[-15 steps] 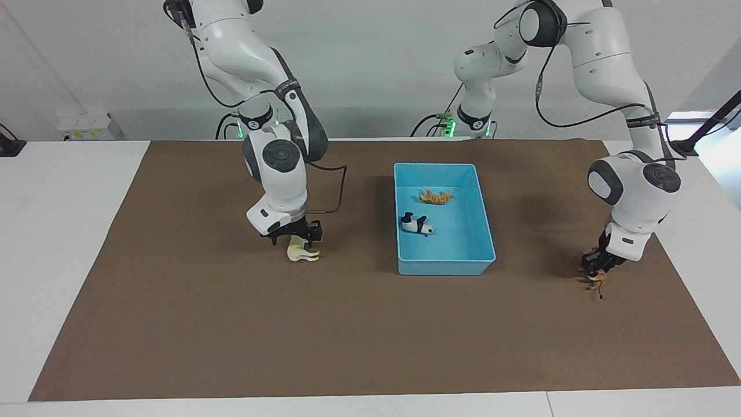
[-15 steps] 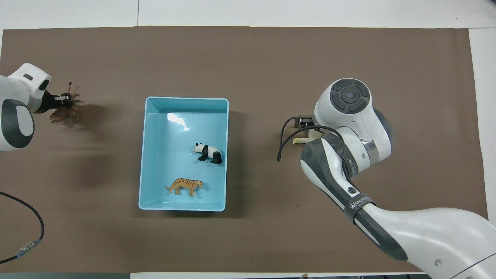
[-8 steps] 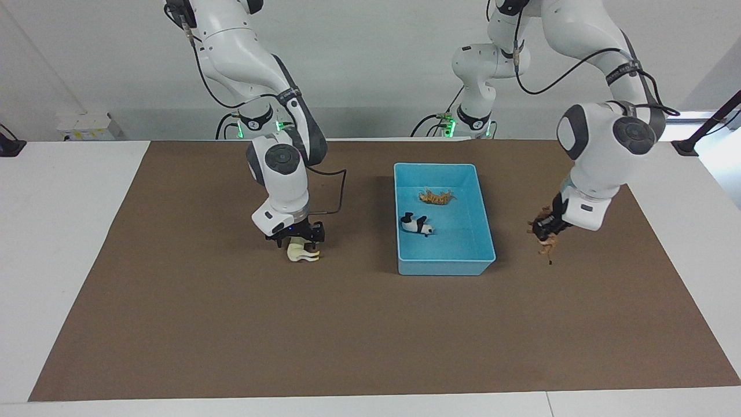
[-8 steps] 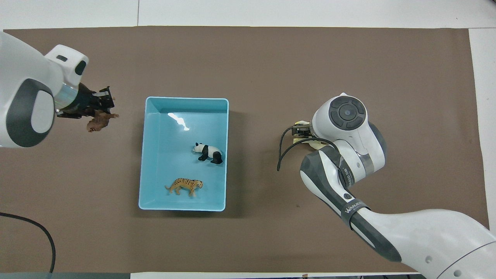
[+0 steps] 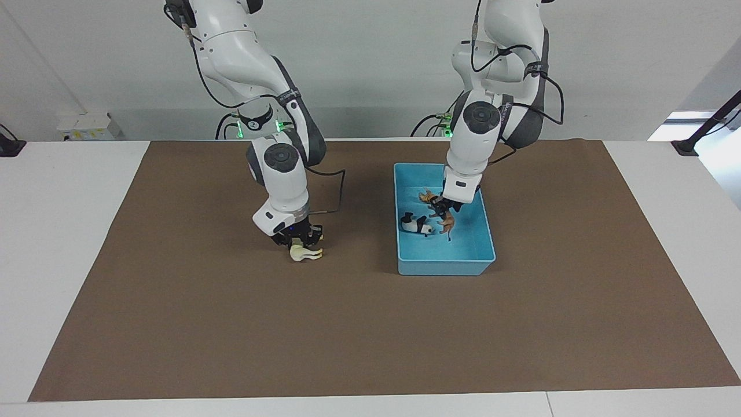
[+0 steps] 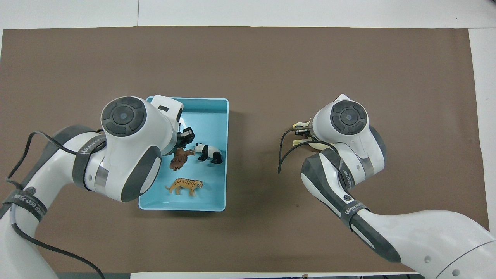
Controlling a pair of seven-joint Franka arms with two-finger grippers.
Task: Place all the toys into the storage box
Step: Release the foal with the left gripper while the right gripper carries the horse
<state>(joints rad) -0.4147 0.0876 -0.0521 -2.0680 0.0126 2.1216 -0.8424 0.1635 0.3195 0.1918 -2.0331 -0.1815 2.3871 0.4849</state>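
The light-blue storage box (image 5: pixel 446 267) stands mid-table; it also shows in the overhead view (image 6: pixel 201 101). In it lie the black-and-white panda (image 5: pixel 417 225) (image 6: pixel 208 152) and the orange striped tiger (image 5: pixel 427 197) (image 6: pixel 185 186). My left gripper (image 5: pixel 441 207) (image 6: pixel 185 136) is over the box, opening to let go of the brown lion (image 5: pixel 446 220) (image 6: pixel 179 158), which is low in the box beside the panda. My right gripper (image 5: pixel 299 236) (image 6: pixel 300 130) is down at the mat toward the right arm's end, shut on the cream-yellow horse (image 5: pixel 304 253) (image 6: pixel 299 142).
A brown mat (image 5: pixel 370 336) covers the table, with white tabletop around it. A black cable (image 5: pixel 341 191) loops from the right arm's wrist beside the horse. A black stand (image 5: pixel 703 130) sits off the mat at the left arm's end.
My left arm lifted the lion off the mat and carried it over the box, releasing it beside the panda. My right gripper stayed at the horse and its fingers drew in around it.
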